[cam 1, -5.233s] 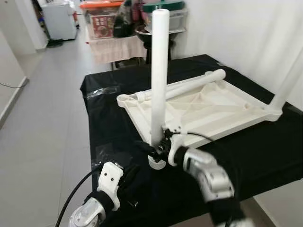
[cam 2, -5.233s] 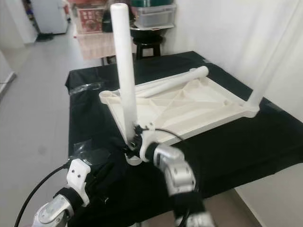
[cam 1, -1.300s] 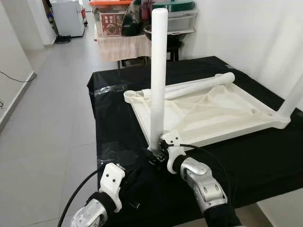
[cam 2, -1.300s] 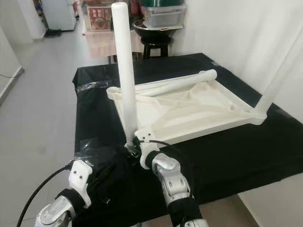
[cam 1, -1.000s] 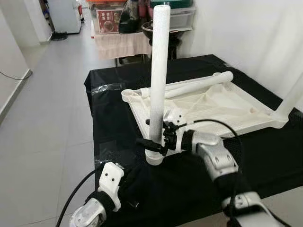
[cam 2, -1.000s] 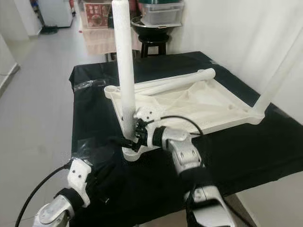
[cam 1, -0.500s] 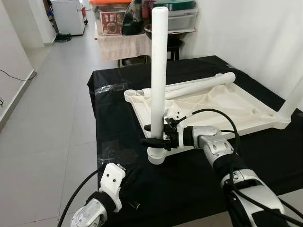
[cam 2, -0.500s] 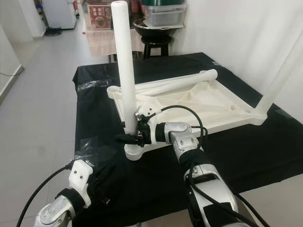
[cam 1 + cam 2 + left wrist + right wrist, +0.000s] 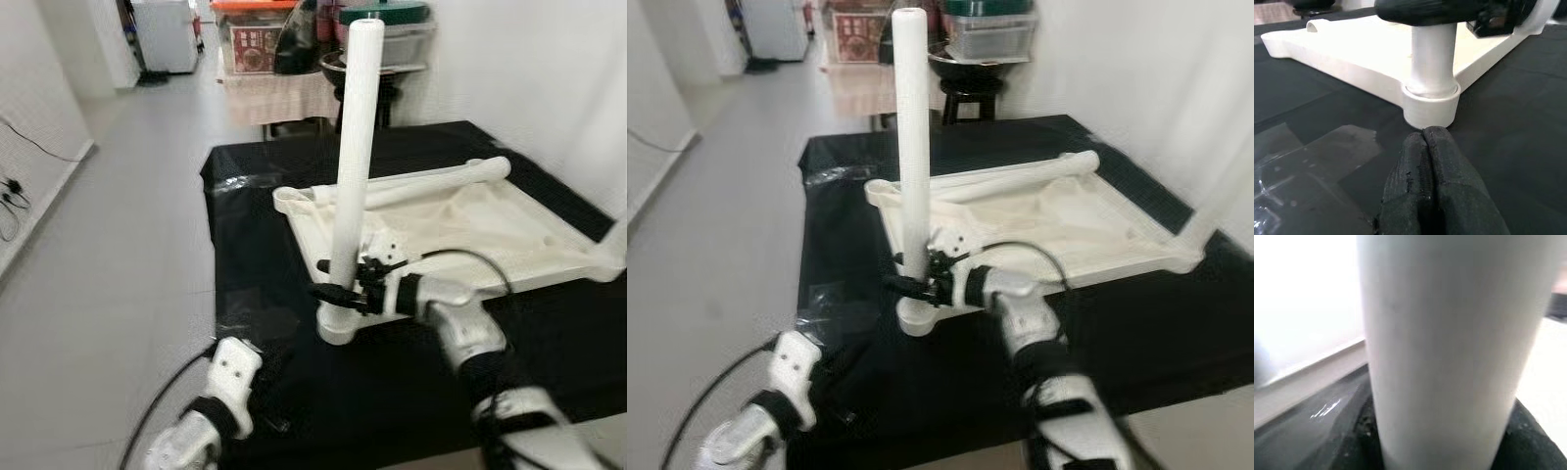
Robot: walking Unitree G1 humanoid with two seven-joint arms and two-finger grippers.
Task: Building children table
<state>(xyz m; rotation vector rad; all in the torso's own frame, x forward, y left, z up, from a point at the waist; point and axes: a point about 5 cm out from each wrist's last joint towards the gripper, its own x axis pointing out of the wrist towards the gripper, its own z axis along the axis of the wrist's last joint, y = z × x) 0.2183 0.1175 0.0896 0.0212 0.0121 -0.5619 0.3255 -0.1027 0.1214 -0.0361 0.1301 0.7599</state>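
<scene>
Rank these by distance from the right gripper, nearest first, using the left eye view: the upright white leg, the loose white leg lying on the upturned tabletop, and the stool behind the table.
1. Upright white leg: the right gripper has its fingers around it, low down at the near corner.
2. Loose white leg: lying along the far edge of the upturned tabletop.
3. Stool: beyond the black table, farthest.

Upright leg point(image 9: 353, 157) in tabletop point(image 9: 470, 230) near-left corner; loose leg point(image 9: 431, 183) behind.

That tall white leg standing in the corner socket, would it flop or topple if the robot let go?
The leg looks like a stiff plastic tube, probably light. Seated in the corner socket, it would likely stay upright. The right tool grips it low.
</scene>
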